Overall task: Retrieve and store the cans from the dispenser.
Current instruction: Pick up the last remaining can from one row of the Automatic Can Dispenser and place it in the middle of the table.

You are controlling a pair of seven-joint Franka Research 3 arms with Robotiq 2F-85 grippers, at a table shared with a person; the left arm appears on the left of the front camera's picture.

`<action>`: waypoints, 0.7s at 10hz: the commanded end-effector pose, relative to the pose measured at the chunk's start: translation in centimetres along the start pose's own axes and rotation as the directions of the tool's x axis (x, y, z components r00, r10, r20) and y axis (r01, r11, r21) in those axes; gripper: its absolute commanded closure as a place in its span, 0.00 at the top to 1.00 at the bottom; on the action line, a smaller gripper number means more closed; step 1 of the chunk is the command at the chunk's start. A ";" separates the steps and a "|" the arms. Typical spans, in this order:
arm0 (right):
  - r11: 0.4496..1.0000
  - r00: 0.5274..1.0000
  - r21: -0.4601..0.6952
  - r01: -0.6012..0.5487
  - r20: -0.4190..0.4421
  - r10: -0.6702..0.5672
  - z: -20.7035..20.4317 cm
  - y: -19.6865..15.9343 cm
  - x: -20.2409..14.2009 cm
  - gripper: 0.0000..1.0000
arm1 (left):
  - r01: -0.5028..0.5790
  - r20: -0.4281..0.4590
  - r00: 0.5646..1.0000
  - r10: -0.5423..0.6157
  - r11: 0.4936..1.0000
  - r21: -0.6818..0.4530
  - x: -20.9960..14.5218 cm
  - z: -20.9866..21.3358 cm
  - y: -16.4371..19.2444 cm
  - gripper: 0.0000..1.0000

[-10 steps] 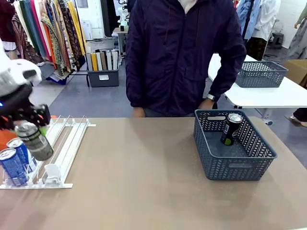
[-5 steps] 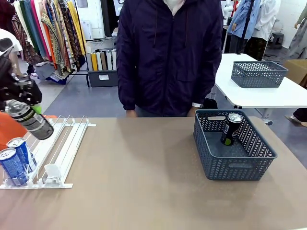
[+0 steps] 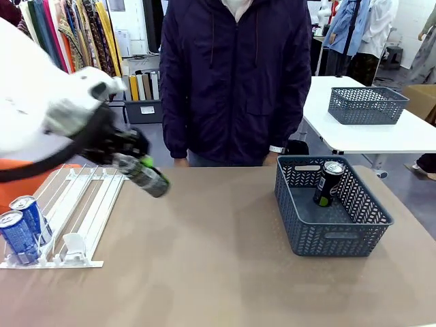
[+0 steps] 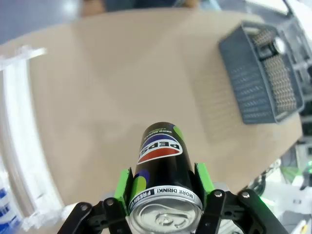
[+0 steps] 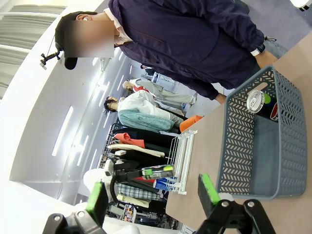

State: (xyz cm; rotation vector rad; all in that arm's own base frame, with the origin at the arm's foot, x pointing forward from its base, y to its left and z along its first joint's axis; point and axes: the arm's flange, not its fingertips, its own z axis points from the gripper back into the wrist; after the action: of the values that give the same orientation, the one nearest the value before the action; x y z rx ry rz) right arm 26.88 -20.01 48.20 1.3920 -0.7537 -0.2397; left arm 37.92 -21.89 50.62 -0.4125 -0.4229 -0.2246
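My left gripper [image 3: 131,162] is shut on a black Pepsi can [image 3: 147,177] with a green rim, holding it tilted in the air just right of the dispenser [image 3: 88,204]. In the left wrist view, green pads [image 4: 123,185] clamp both sides of the can [image 4: 162,156] over bare tabletop. Two blue cans [image 3: 20,231] stand at the front of the white rack's left lanes. Another black can [image 3: 329,182] stands in the grey basket [image 3: 340,235] on the right. My right gripper [image 5: 152,195] is open, looking at the basket [image 5: 241,146] and its can [image 5: 261,103] from the side.
A person in a dark jacket [image 3: 235,75] stands at the far edge of the table, hands down by the sides. A second grey basket [image 3: 366,105] sits on a white table behind. The brown tabletop [image 3: 204,252] lies bare between the rack and the basket.
My left gripper has carried the black can up off the rack and to the right, past the dispenser's right rail. The person has stepped slightly left and stood up straighter.
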 end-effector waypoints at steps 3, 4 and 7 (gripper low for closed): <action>1.000 1.000 0.026 -0.002 0.018 0.002 -0.1 0.4 0.3 1.00 | 0.167 -0.184 0.970 -0.157 0.985 0.038 4.1 -8.9 -5.3 0.00; 1.000 1.000 0.026 -0.002 0.018 0.002 -0.1 0.4 0.3 1.00 | 0.201 -0.218 0.959 -0.179 0.976 0.080 4.3 -10.4 -6.6 0.00; 1.000 1.000 0.026 -0.002 0.018 0.002 -0.1 0.4 0.3 1.00 | 0.272 -0.323 0.924 -0.204 0.945 0.179 4.1 -14.5 -7.6 0.00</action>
State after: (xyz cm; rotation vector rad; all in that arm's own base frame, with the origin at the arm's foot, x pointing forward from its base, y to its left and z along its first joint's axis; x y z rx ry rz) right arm 26.89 -20.01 48.20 1.3921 -0.7535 -0.2396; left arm 43.78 -34.34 42.07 -0.1401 -0.1962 -0.4780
